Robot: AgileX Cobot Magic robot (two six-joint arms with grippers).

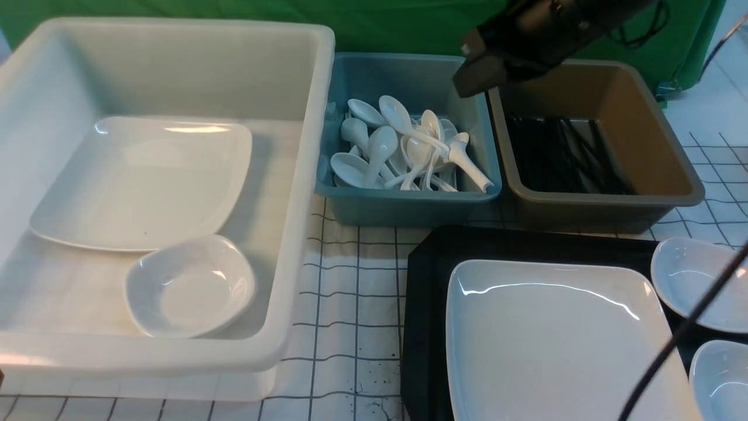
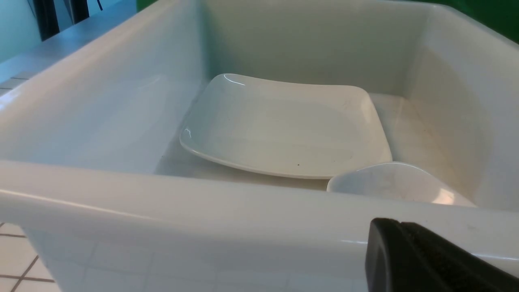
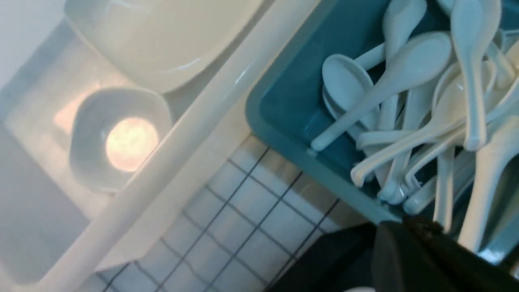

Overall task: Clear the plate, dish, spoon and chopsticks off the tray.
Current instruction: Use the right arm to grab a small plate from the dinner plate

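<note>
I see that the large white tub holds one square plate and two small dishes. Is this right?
Not quite. The large white tub holds one square plate and only one small dish, as the front view shows.

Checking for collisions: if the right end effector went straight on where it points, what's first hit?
Probably the pile of white spoons in the teal bin, though depth is unclear.

Tray (image 1: 426, 327) at tabletop's (image 1: 350, 292) 5 o'clock, plate (image 1: 555, 345) on it; two small dishes (image 1: 695, 280) at plate's 3 o'clock. Chopstick bin (image 1: 590, 213) at tray's 12, spoon bin (image 1: 409, 207) at 11, each filled. Large tub (image 1: 292, 234) at 9–10, holding second plate (image 1: 146, 181), one dish (image 1: 190, 286) at its 5.
</note>
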